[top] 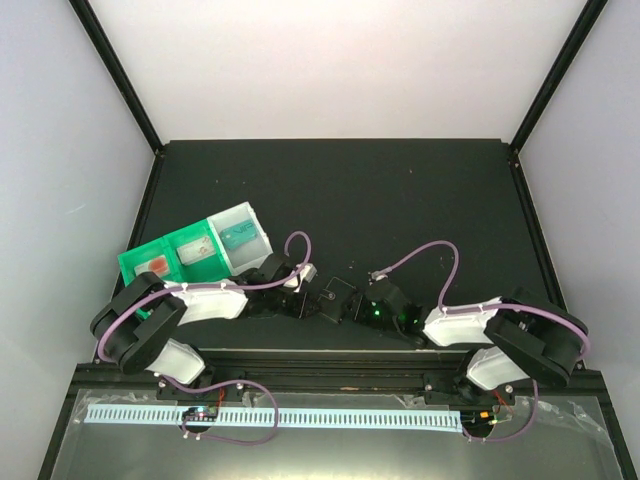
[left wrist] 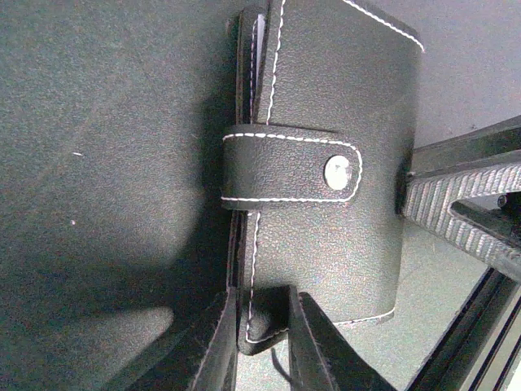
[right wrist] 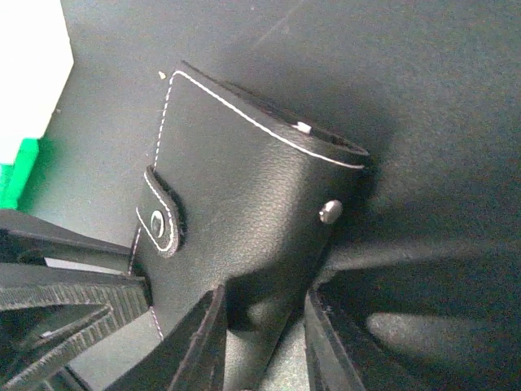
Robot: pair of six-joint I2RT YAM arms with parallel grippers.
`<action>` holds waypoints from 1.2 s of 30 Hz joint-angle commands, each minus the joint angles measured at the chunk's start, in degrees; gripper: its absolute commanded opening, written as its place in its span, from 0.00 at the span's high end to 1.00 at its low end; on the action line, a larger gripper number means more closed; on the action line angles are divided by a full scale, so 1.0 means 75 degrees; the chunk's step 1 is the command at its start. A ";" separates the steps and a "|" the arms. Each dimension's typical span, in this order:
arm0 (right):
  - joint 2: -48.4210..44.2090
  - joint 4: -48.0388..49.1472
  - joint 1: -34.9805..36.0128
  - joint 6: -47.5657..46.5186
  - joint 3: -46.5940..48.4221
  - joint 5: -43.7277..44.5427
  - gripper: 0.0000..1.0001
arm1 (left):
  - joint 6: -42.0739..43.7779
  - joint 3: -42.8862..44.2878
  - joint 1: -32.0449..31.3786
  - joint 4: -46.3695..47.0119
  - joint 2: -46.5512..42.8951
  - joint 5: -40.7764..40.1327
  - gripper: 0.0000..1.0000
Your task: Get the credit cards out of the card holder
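Note:
The card holder (left wrist: 326,106) is black leather with white stitching, and its strap (left wrist: 285,167) is snapped shut by a silver button. It hangs between both grippers near the table's front (top: 336,290). My left gripper (left wrist: 262,314) is shut on its lower corner. My right gripper (right wrist: 264,305) is closed across the holder's (right wrist: 244,187) lower edge, one finger on the face and one behind. A ribbed right finger (left wrist: 456,204) touches the holder's far edge. The credit cards are hidden inside.
A green-and-clear compartment tray (top: 195,250) stands left of the grippers, and its corner (right wrist: 28,73) shows in the right wrist view. The left gripper's fingers (right wrist: 65,301) sit close beside the right one. The table's front rail (top: 330,360) runs just in front of both forearms.

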 commanded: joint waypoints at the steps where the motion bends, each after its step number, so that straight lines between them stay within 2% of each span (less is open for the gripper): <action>1: 0.0089 0.0117 -0.0063 -0.0102 0.0033 0.0125 0.77 | -0.0061 -0.0181 -0.0068 0.0358 0.0150 0.0045 0.81; 7: -0.0630 -0.0661 -0.0050 -0.0507 0.0243 0.0174 0.99 | -0.0329 -0.0448 -0.0142 0.0604 -0.0077 0.0246 0.83; 10: -0.1147 -0.1086 -0.0048 -0.0616 0.0226 0.0269 0.99 | -0.0438 -0.0504 -0.0159 0.0538 -0.0422 0.0319 0.81; 12: -0.1432 -0.1566 -0.0048 -0.0807 0.0345 0.0265 0.99 | -0.0489 -0.0468 -0.0159 0.0323 -0.0798 0.0294 0.75; 17: -0.1567 -0.3911 -0.0044 -0.1734 0.1546 0.0010 0.99 | -0.0587 -0.0325 -0.0183 -0.0355 -0.1913 0.0012 0.63; 19: -0.1675 -0.4392 -0.0040 -0.1907 0.1776 -0.0142 0.99 | -0.0595 -0.0206 -0.0209 -0.0598 -0.2247 -0.0008 0.57; 23: -0.1927 -0.4670 0.0001 -0.1998 0.1993 -0.0536 0.99 | -0.0428 0.0033 -0.0280 -0.0780 -0.2627 0.0106 0.48; 28: -0.1738 -0.4657 0.0271 -0.2214 0.2401 -0.0880 0.99 | -0.0217 0.0092 -0.0305 -0.0585 -0.2460 0.0299 0.42; 36: -0.1413 -0.4043 0.0621 -0.2306 0.2461 -0.1420 0.99 | 0.0058 0.0084 -0.0306 -0.0396 -0.1510 0.0206 0.43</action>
